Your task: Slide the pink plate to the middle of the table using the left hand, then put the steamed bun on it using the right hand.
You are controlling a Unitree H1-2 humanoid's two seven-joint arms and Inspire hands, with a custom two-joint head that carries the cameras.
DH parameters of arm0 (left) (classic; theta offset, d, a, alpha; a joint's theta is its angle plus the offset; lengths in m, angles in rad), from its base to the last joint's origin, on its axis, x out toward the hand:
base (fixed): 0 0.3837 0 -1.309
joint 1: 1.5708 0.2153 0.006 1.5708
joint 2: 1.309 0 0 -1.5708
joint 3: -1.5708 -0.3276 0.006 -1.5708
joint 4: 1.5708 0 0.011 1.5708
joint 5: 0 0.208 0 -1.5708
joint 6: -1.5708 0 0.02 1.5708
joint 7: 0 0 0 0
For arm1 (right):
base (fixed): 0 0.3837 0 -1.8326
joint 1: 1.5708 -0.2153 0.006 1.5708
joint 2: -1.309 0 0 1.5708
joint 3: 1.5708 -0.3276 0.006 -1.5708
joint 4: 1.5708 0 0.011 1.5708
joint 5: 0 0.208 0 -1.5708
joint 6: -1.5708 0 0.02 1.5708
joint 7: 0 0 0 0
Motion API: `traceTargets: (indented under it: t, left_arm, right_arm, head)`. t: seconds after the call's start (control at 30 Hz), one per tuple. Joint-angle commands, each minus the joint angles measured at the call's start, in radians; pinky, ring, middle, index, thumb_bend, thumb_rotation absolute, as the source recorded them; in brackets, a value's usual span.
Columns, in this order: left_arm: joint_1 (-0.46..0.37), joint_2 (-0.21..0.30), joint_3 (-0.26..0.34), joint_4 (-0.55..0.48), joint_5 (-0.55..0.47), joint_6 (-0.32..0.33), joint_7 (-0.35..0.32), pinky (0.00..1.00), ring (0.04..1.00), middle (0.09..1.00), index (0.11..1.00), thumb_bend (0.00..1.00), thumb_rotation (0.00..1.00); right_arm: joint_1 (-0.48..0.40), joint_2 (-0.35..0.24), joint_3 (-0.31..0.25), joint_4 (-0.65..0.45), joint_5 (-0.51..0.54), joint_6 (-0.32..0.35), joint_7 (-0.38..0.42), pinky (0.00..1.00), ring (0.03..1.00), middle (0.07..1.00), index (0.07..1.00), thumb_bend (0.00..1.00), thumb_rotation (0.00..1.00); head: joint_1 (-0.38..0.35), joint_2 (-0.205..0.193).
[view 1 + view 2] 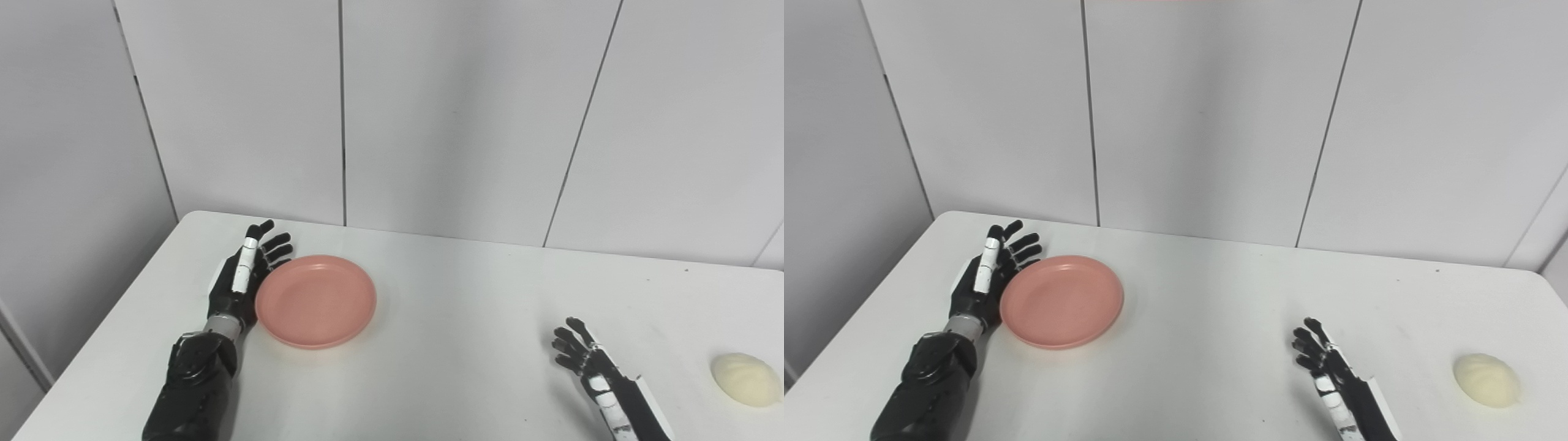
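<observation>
Pink plate [315,301] against left hand [242,275]

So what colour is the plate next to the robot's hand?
Pink, a salmon shade. The plate shows best in the left eye view.

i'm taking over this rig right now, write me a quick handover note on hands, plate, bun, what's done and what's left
Left hand: open, fingers straight, set edge-on against the left rim of the pink plate; holding nothing.
Right hand: open, fingers spread, low over the table at the near right, holding nothing.
Plate: flat on the table's left half, not yet in the middle.
Steamed bun: on the table at the far right, beyond the right hand, untouched.
Done: left hand placed for the push.
Left: slide the plate to the middle, then pick up the bun with the right hand and put it on the plate.
</observation>
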Motion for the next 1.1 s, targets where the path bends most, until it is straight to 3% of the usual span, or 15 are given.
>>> traceTargets:
  t: [0.0, 0.3, 0.67, 0.97, 1.07]
  left_arm:
    - [-0.031, -0.004, -0.008, -0.008, 0.014, 0.018, 0.011, 0.74, 0.777, 0.780, 0.836, 0.85, 0.85]
    - [-0.043, -0.043, -0.034, -0.019, 0.035, 0.043, 0.014, 0.74, 0.782, 0.781, 0.834, 0.85, 0.86]
    - [-0.046, -0.077, -0.082, -0.054, 0.042, 0.059, -0.014, 0.73, 0.769, 0.775, 0.835, 0.83, 0.85]
    - [-0.006, -0.152, -0.098, -0.168, 0.009, 0.152, -0.047, 0.75, 0.793, 0.802, 0.845, 0.79, 0.84]
    - [0.004, -0.178, -0.104, -0.185, 0.008, 0.156, -0.051, 0.78, 0.812, 0.817, 0.848, 0.80, 0.84]
  right_arm:
    - [0.028, 0.027, 0.014, 0.008, 0.004, -0.026, -0.010, 0.89, 0.889, 0.901, 0.936, 0.80, 0.96]
    - [0.035, 0.039, 0.026, -0.021, -0.039, -0.009, -0.028, 0.87, 0.876, 0.896, 0.937, 0.78, 0.98]
    - [0.032, 0.085, 0.065, -0.085, -0.100, 0.056, -0.070, 0.84, 0.863, 0.888, 0.930, 0.78, 0.98]
    - [0.037, 0.115, 0.094, -0.140, -0.137, 0.089, -0.088, 0.83, 0.862, 0.895, 0.932, 0.78, 0.99]
    - [0.038, 0.121, 0.097, -0.149, -0.131, 0.095, -0.088, 0.84, 0.862, 0.894, 0.930, 0.77, 0.98]
  head:
    - [-0.004, 0.002]
    - [-0.061, 0.029]
    - [-0.197, 0.071]
    - [-0.299, 0.113]
    - [-0.315, 0.123]
